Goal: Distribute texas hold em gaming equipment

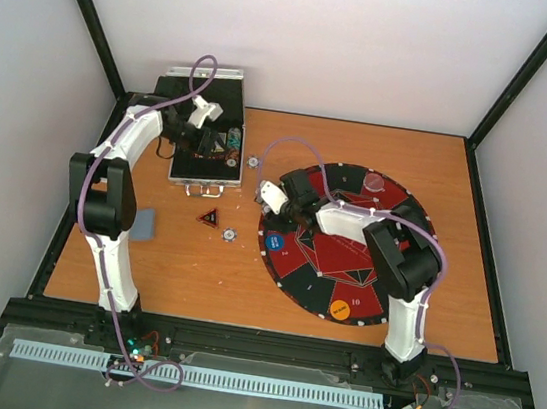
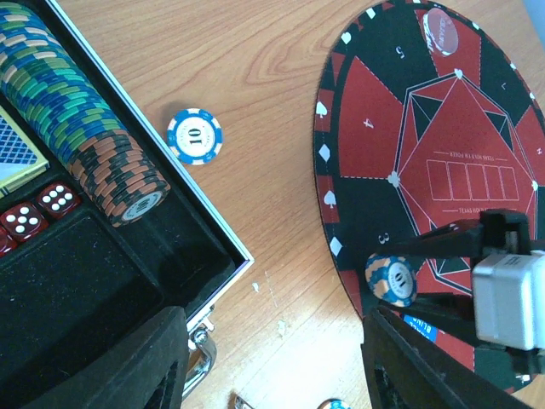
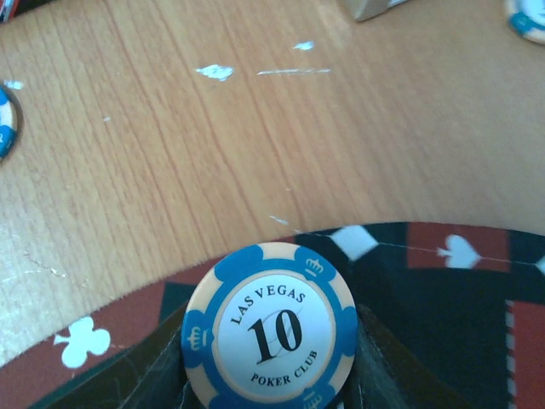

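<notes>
Lying far left: grey-blue playing card [image 1: 143,223], flat on the table [image 1: 457,188] beside the left arm.
Left gripper [image 1: 205,141]: above the open case [image 2: 85,273], jaws released, nothing between them.
Case contents: a row of poker chips [image 2: 68,111] on edge, the end chip's print too small to read; at least three red dice [image 2: 58,200]; a blue-patterned deck [image 2: 17,149].
Black-and-red triangle [image 1: 209,218]: on the wood, print unreadable.
Loose chip [image 2: 194,135]: flat just beside the case, blue and white, reads "10".
Right gripper [image 2: 392,279]: jaws clenched on a held chip [image 3: 269,332] reading "LAS VEGAS 10 POKER CLUB", over the left edge of the mat.
Round mat [image 2: 366,128]: red and black, seat numbers 3, 4, 5 legible, centre lettering too small to read.
Blue disc [image 1: 275,244]: on the mat's left edge.
Orange disc [image 1: 340,309]: on its near edge.
Clear pink disc [image 1: 374,183]: on its far side.
</notes>
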